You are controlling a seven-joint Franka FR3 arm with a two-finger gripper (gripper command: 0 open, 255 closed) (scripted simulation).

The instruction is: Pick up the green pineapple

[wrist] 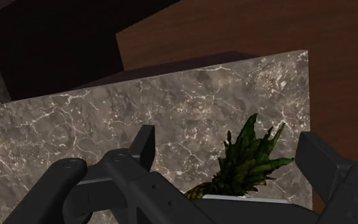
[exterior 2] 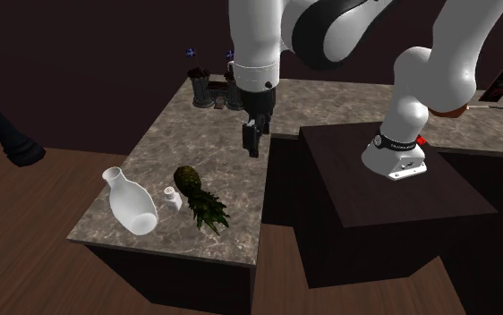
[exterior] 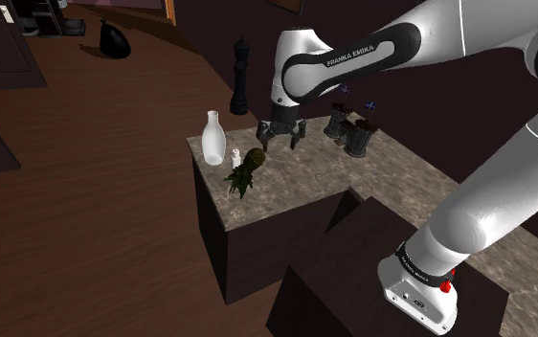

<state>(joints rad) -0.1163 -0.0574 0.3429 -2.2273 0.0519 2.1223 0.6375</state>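
Observation:
The pineapple (exterior: 246, 170) lies on its side on the marble counter (exterior: 296, 182), dark green-brown body with green leaves pointing toward the counter's near edge. In the second exterior view the pineapple (exterior 2: 196, 197) rests beside a small white shaker. My black gripper (exterior: 282, 144) hangs open above the counter, a short way behind the fruit and not touching it. From the second exterior view the gripper (exterior 2: 253, 148) points straight down. In the wrist view the pineapple's leaves (wrist: 251, 159) show between my fingers (wrist: 143, 146), nearer the other finger, with nothing clasped.
A white vase (exterior: 213, 137) and a small white shaker (exterior: 235, 156) stand right beside the pineapple. Dark goblet-like pieces (exterior: 348, 129) sit at the counter's back. A tall black pepper mill (exterior: 242, 77) stands on the floor beyond. My stand (exterior: 372, 278) adjoins the counter.

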